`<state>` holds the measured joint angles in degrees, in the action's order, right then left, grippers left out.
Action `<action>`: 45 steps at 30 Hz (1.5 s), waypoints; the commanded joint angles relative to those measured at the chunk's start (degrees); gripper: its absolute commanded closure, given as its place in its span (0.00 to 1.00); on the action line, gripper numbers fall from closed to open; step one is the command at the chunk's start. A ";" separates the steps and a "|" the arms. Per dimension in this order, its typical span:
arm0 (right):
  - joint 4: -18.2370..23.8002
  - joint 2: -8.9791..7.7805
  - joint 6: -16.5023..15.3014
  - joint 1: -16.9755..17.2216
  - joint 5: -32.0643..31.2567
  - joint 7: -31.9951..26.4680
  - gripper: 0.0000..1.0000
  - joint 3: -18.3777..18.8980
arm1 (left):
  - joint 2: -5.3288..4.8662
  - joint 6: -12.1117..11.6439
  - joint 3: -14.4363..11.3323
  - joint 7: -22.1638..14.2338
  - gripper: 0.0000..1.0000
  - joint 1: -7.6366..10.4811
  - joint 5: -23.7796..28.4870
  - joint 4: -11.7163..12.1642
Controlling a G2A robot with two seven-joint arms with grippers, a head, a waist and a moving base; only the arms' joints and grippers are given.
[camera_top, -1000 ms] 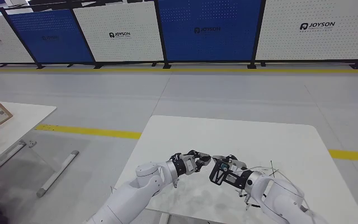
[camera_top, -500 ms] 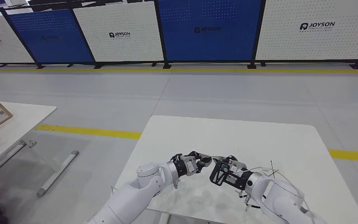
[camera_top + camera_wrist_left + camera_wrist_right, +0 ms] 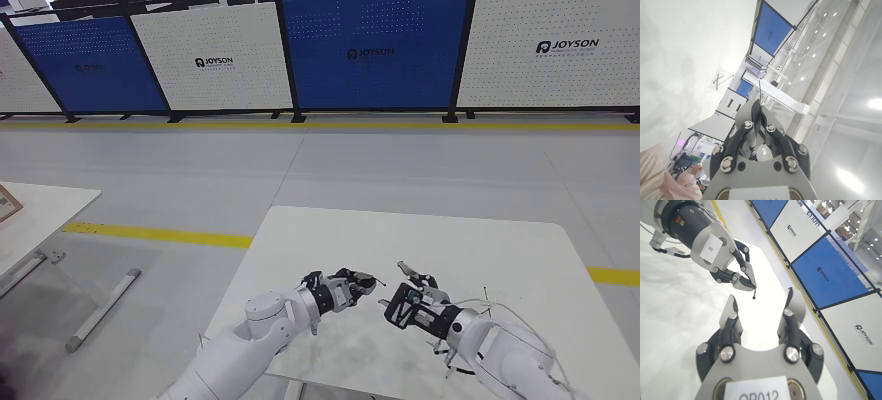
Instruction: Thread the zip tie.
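The zip tie (image 3: pixel 754 297) is a thin black plastic strap, pinched between the tips of the left claw (image 3: pixel 754 286), which is closed tight on it. Only a short length sticks out past the tips, ending in a small knob-like head. Its long axis runs roughly in line with the claw's fingers, and the free end points away from that claw toward the right claw (image 3: pixel 761 294). The right claw is spread wide and holds nothing, its gap facing the tie's head with a clear space between them. Both claws are built alike, with flat silver metal fingers that taper to narrow tips and black curved links joined by round, shiny pins. Their dark pads (image 3: pixel 755 109) have a fine ribbed texture, and in the left wrist view the strap shows as a hair-thin straight line rising from between them. In the top view the two claws sit near each other at the lower centre of the frame, over the near part of the counter (image 3: pixel 400 230). The counter is a smooth, matt white slab with rounded corners. Three spare ties (image 3: pixel 719 81), also thin and black, lie crossed on it, well apart from the claws.
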<state>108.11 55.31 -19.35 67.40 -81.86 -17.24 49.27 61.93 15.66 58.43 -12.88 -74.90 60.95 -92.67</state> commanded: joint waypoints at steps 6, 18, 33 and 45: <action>-0.78 -0.30 3.36 4.42 15.42 -4.08 0.00 7.17 | -0.19 -7.28 -2.04 5.52 1.00 -1.80 -17.40 -1.40; -1.87 -0.17 3.51 4.20 24.38 -7.79 0.00 9.34 | -0.18 -10.18 -2.90 7.69 1.00 -2.64 -23.23 -1.96; -16.85 1.62 -0.13 -6.58 66.10 -23.93 0.00 4.39 | 0.62 -23.41 -4.59 14.60 1.00 -5.74 -38.46 -2.55; -17.57 1.73 0.47 -5.90 68.07 -23.45 0.00 4.41 | 1.05 -24.05 -4.25 18.68 1.00 -5.91 -38.66 -2.37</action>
<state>91.09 56.96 -19.35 60.99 -15.50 -41.01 53.66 62.79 -8.24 54.13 3.84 -80.74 22.42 -95.10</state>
